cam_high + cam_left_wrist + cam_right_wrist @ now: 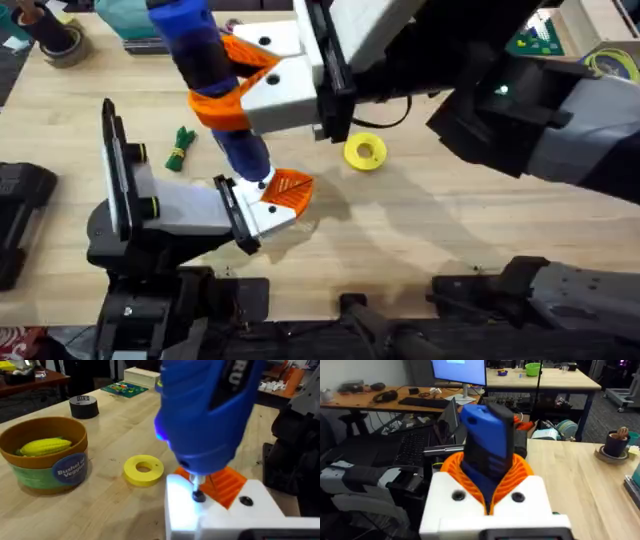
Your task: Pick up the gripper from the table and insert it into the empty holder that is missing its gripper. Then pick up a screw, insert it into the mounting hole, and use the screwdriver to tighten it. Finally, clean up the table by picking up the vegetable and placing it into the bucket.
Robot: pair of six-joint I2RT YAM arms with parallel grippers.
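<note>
On ribbed orange gripper (291, 187): blue pen-shaped screwdriver (213, 75); white angular holder (262, 215).

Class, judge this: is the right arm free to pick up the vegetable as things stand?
Probably not: the right gripper is shut on the screwdriver, though the vegetable lies uncovered on the table.

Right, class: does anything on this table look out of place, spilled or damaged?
Nothing spilled or broken. The vegetable lies loose on the table, not in the bucket, which holds a yellow toy. The right gripper holds the screwdriver, bit on the holder.
</note>
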